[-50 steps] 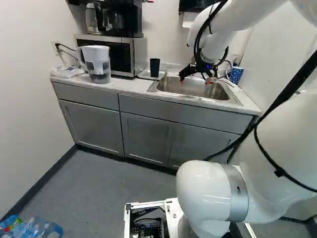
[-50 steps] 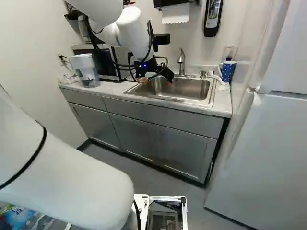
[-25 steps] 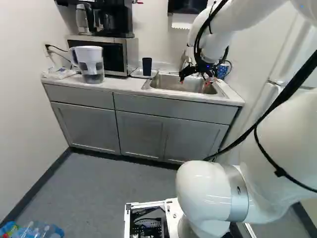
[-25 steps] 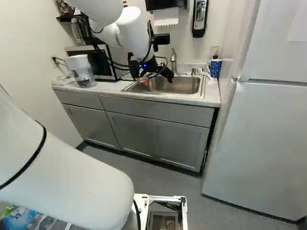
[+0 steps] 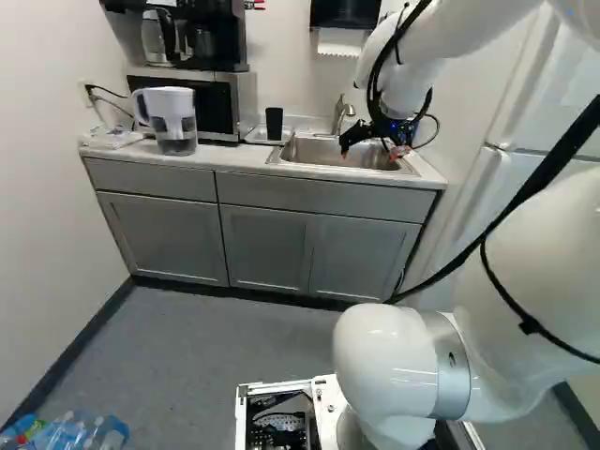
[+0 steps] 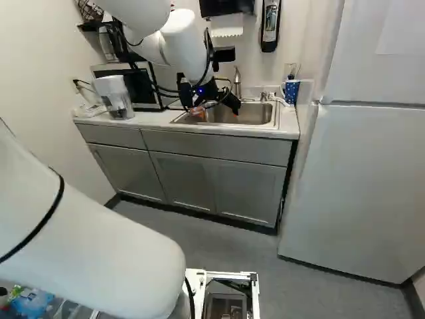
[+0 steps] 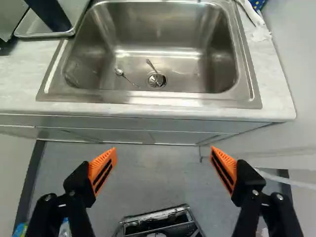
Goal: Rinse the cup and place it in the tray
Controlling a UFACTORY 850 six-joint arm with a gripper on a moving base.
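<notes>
The gripper (image 7: 163,150) is released, its two fingers wide apart with nothing between them. Lowered too soon, it could hit the front edge of the counter (image 7: 274,84). Beyond that edge, two pieces of cutlery (image 7: 120,72) lie loose by the drain (image 7: 157,79) in the sink (image 7: 173,98); a cup let down on them might tilt. The dark cup (image 7: 54,17) stands upright on the tray (image 7: 44,35), near its front corner on the sink side, where a sideways brush might topple it. At the sink's back edge rises the faucet (image 5: 339,113), which a careless swing could strike.
</notes>
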